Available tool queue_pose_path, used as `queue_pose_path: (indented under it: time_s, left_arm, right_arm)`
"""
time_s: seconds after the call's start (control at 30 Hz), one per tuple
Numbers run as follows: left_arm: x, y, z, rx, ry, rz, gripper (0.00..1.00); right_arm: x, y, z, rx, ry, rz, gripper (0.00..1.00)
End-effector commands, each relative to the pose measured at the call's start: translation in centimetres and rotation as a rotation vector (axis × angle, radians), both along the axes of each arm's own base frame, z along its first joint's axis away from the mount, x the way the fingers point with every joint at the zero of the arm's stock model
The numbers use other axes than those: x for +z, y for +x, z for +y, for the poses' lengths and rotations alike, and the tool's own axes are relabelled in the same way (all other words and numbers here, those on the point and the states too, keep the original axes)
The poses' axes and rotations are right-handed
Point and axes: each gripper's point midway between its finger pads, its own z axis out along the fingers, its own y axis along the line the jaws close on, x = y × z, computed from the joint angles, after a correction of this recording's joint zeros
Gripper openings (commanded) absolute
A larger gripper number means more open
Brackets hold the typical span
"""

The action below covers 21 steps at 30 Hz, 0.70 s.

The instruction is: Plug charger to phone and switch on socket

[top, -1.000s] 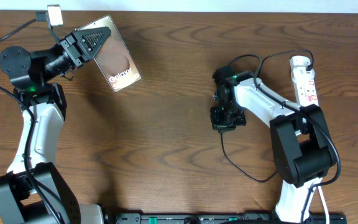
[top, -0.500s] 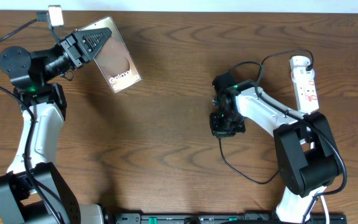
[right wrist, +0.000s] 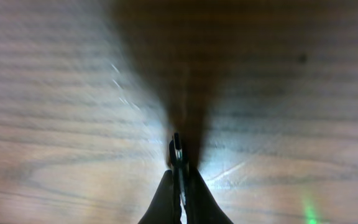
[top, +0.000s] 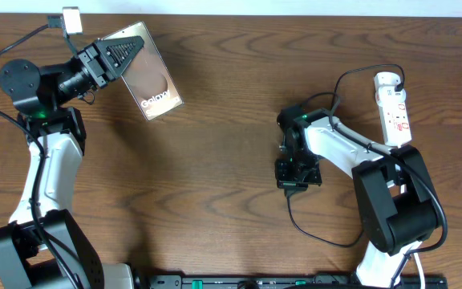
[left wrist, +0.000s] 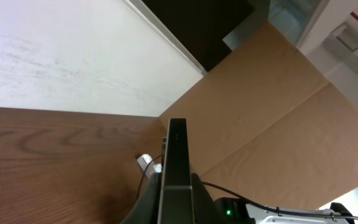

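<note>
The phone (top: pixel 155 80) is pinched by the left tool (top: pixel 119 54); the charger (right wrist: pixel 176 144), pinched by the right tool (top: pixel 297 178), lies well apart rightward.

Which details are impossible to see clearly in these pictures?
The socket: switch position too small in the overhead view; the right arm covers its near end.
The charger plug tip: under the right gripper overhead; dark and blurred in the right wrist view.
The phone: edge-on in the left wrist view, so its port cannot be made out.
</note>
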Motion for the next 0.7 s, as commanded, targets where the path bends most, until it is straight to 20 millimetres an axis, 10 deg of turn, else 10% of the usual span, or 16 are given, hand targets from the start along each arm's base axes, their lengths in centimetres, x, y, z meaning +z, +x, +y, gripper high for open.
queue_pose_path:
  time_s: [0.0, 0.67]
  left_arm:
    - [0.4, -0.1, -0.1, -0.002, 0.006, -0.016, 0.07]
    - [0.4, -0.1, -0.1, -0.002, 0.008, -0.020, 0.07]
  right_arm:
    - [-3.4, -3.0, -2.8, 0.010, -0.147, 0.089, 0.01]
    - [-6.2, -6.1, -3.9, -0.046, -0.159, 0.109, 0.01]
